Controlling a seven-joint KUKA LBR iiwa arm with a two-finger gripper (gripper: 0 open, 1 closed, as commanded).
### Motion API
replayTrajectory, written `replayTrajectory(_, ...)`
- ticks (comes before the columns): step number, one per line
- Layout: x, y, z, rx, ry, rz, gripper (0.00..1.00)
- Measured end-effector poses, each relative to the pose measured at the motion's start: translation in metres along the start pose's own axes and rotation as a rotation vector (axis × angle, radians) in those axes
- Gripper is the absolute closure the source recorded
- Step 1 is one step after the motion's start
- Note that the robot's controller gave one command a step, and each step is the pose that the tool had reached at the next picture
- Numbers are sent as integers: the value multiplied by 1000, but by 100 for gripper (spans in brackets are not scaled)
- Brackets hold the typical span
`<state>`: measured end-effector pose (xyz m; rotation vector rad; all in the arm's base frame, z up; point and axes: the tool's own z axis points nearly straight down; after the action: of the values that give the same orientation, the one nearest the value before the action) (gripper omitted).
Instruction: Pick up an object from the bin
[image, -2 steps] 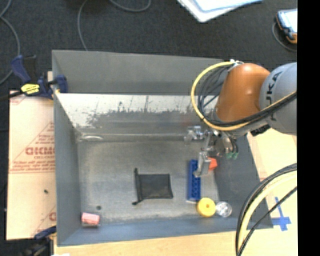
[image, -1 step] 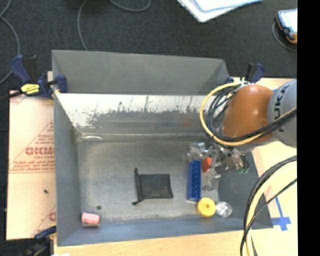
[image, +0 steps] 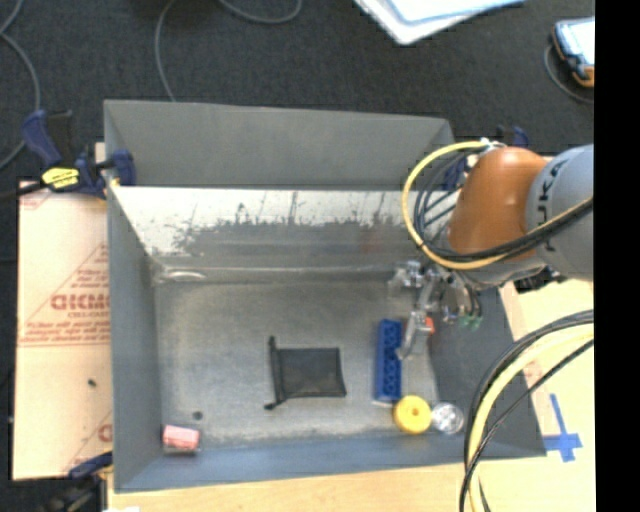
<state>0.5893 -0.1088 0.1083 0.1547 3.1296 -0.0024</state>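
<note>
Bin contents, as you see them in the camera view:

1. Blue brick: long, narrow and studded, in the right part of the bin floor, lying lengthwise from far to near. Of all the things in the bin it is the nearest to the end effector.
2. End effector: hangs low over the brick's far end, slightly toward its right side, where its tip overlaps the brick's upper right edge. You cannot tell from this angle how far open it is, nor whether it touches or grips the brick.
3. Yellow round piece: just beyond the brick's near end, close to the bin's front wall.
4. Small clear, shiny thing: right beside the yellow piece, on its right. What kind of thing it is cannot be made out.
5. Black square pad: flat on the middle of the floor, left of the brick and apart from it. A thin dark strip runs down its left edge.
6. Pink block: small, in the front left corner, well apart from everything else.
7. Grey bin: its back wall is scuffed with dark streaks.
8. Arm: enters from the right, with an orange cover at the wrist and looped yellow and black cables around it.

Lettering: on the arm's grey housing you can read no letters.
</note>
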Motion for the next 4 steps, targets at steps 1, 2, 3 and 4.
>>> replayTrajectory(1,53,-12,37,1,-1,-231,100)
replayTrajectory(2,52,-12,37,2,-1,-232,100)
replayTrajectory(3,41,-32,37,3,-8,-229,100)
replayTrajectory(4,46,-29,37,2,-5,-228,100)
